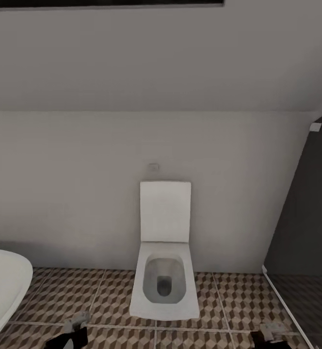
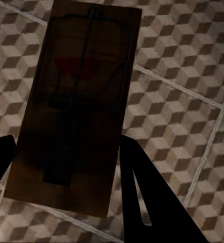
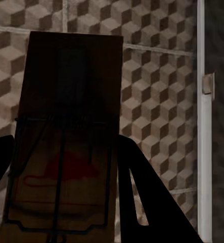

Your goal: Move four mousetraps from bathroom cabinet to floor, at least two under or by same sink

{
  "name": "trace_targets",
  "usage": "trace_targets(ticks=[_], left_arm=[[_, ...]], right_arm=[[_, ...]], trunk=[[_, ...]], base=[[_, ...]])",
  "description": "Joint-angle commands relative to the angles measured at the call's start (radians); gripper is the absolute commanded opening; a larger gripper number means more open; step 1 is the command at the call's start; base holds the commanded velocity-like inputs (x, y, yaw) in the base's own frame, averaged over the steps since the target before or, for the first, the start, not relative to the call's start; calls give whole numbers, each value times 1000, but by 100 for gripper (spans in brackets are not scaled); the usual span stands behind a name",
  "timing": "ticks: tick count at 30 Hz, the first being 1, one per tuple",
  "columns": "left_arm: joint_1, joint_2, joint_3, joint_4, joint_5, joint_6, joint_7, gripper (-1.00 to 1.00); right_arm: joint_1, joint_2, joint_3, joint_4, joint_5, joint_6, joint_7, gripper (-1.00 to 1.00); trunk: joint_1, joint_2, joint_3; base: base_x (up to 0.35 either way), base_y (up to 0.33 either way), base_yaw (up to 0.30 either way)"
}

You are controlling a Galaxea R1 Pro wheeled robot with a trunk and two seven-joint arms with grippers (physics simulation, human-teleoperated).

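Here, the robot faced a white square toilet (image 1: 164, 271) with its lid raised against a pale wall, the bathroom floor (image 1: 229, 300) of cube-patterned tiles spread before it. A white bathtub (image 1: 3, 281) curved in at the left of the head view, and a dark glass partition (image 1: 306, 232) stood at the right. The left gripper (image 2: 66, 167) was clamped on a mousetrap (image 2: 79, 101), its dark fingers (image 2: 152, 197) pressing the wooden slab's long edges above the tiles. The right gripper (image 3: 63, 177) likewise grasped a second mousetrap (image 3: 66, 136), held over the floor near the partition's pale frame (image 3: 201, 121).
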Motion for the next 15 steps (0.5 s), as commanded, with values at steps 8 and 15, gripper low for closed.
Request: trace_targets(ticks=[8, 15], left_arm=[[-13, 19, 0, -107, -21, 188, 5, -100], [-20, 16, 0, -134, -99, 195, -7, -100]], right_arm=[[-45, 24, -9, -126, -44, 135, 9, -100], [-81, 67, -9, -141, -47, 88, -2, -100]], trunk=[[0, 0, -1], [0, 0, -1]], base=[[0, 0, 0], [0, 0, 0]])
